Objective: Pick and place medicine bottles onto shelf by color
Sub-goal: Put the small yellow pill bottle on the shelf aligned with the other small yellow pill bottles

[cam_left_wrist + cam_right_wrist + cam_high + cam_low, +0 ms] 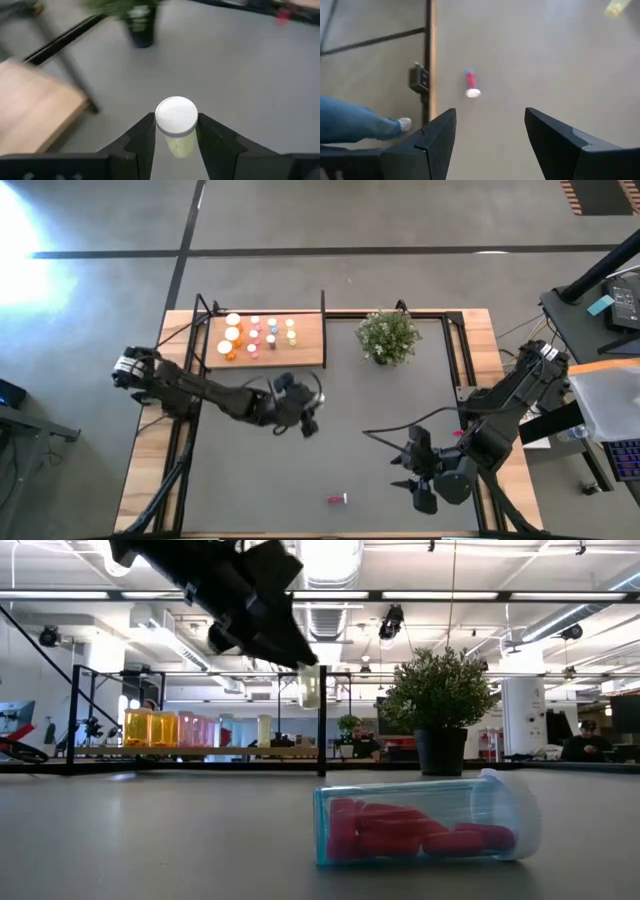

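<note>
My left gripper point(308, 420) hovers over the grey mat, a little nearer than the shelf point(300, 355), shut on a pale yellow bottle point(179, 145) with a white cap. The wooden shelf at the far left carries several white-capped bottles point(260, 333) in orange, pink and yellow, standing upright. One red bottle point(337, 499) lies on its side on the mat near the front edge; it also fills the low view point(420, 825) and shows in the right wrist view point(470, 83). My right gripper point(402, 473) hangs open to the right of that red bottle, holding nothing. My left gripper pinches the yellow bottle between its two fingers, on the sides of the white cap point(176, 116). The fingers point(290, 648) slant down from the table's left. The bottle point(310, 686) hangs roughly upright, cap up, lifted clear of the mat.
A green potted plant point(388, 335) stands on the mat right of the shelf. A thin dark upright post point(323, 310) marks the shelf's right end. A person's leg and shoe point(402, 123) show beyond the table's edge. Bare mat lies between the two grippers.
</note>
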